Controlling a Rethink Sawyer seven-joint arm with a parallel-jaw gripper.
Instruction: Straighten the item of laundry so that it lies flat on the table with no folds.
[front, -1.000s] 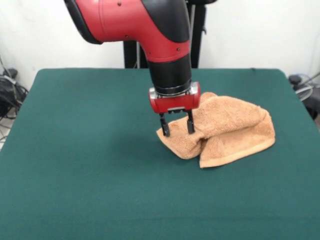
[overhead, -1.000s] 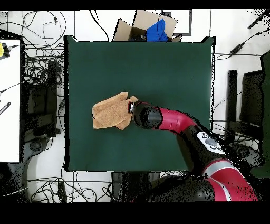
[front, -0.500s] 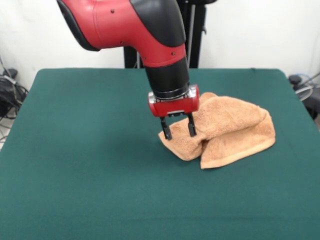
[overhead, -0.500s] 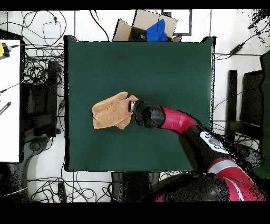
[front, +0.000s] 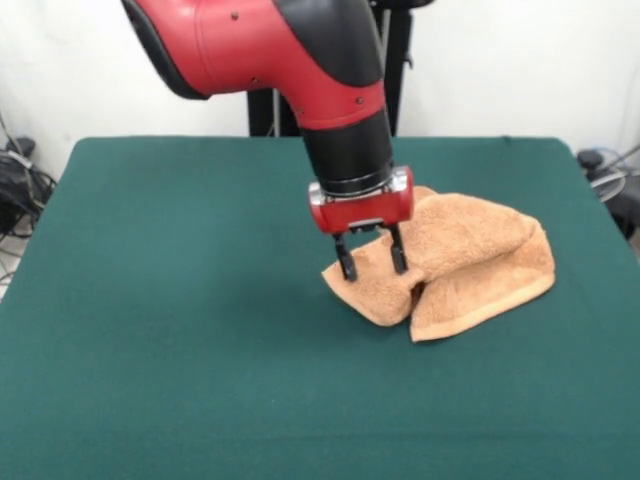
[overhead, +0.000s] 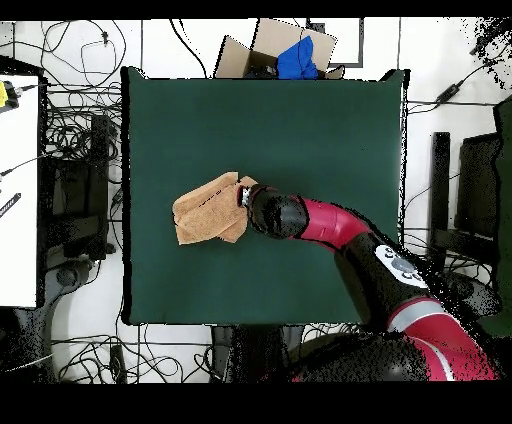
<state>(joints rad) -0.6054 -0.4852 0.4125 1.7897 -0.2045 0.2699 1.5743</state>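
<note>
The item of laundry (front: 470, 260) is a light-orange towel lying bunched and folded over itself on the right half of the green table (front: 150, 300). My gripper (front: 372, 264) points down at a slight tilt over the towel's left end. It is open, with both fingertips set on the cloth and a raised fold to the right of them. In the overhead view the towel (overhead: 203, 210) lies left of the table's (overhead: 300, 120) middle, and the arm's wrist covers most of the gripper (overhead: 244, 198) at the towel's right edge.
Beyond the table's far edge in the overhead view sits a cardboard box (overhead: 262, 50) holding a blue cloth. Cables cover the floor around the table, and a white desk (overhead: 18, 200) stands at the left.
The gripper has shifted a little to the right in the front view, and the towel's left end and hem have moved with it. The finger spacing looks the same.
</note>
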